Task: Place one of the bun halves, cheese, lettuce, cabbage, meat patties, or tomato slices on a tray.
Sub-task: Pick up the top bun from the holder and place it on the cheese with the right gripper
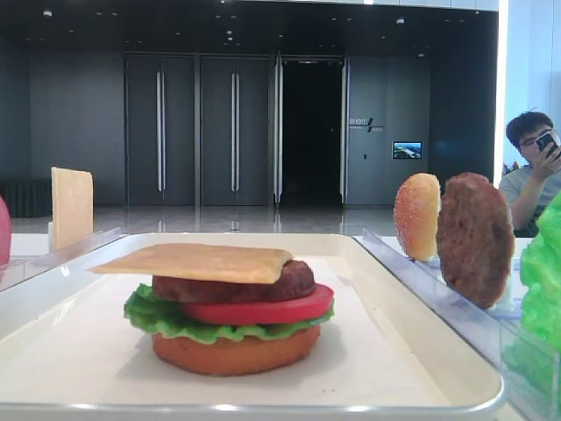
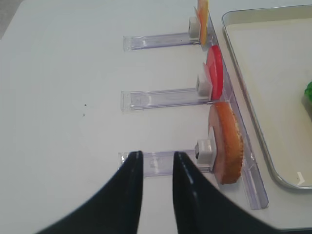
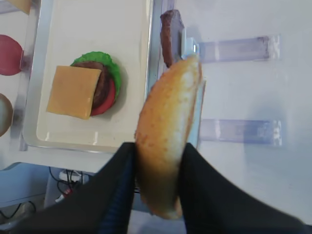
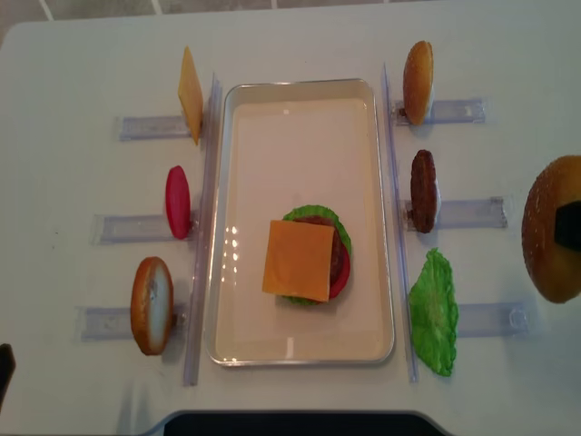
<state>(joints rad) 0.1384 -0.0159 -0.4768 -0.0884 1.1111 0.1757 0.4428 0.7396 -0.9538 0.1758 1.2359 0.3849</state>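
- My right gripper (image 3: pixel 158 183) is clamped on the domed top bun (image 3: pixel 168 131), gripped edge-on across its thickness, crust toward one jaw and flat face toward the other.
- From the overhead view, that bun (image 4: pixel 549 238) hangs off to the right of the tray (image 4: pixel 300 350), out past the clear racks (image 4: pixel 467 213) that hold the spare patty (image 4: pixel 422 189) and the lettuce leaf (image 4: pixel 434 313).
- The stack on the tray reads, bottom up: bottom bun (image 1: pixel 235 353), lettuce (image 1: pixel 162 317), tomato slice (image 1: pixel 263 309), meat patty (image 1: pixel 230 285), cheese (image 1: pixel 197 260). I judge the top bun to be the closing piece.
- To do it well, I would carry the bun left, high enough to clear the upright patty and the tray rim, then roll the wrist so the flat face turns down.
- I would centre over the patty, not the cheese; the square lies skewed and overhangs to one side.
- Lower gently and let go only once it rests; a drop could slide the cheese or tip the stack.
- My left gripper (image 2: pixel 157 168) hangs idle over the desk (image 2: pixel 63 73) beside the left racks, jaws slightly apart, holding nothing.
- No brand, label or writing is readable on the food, tray or racks; a wall sign in the far background is too small to read.
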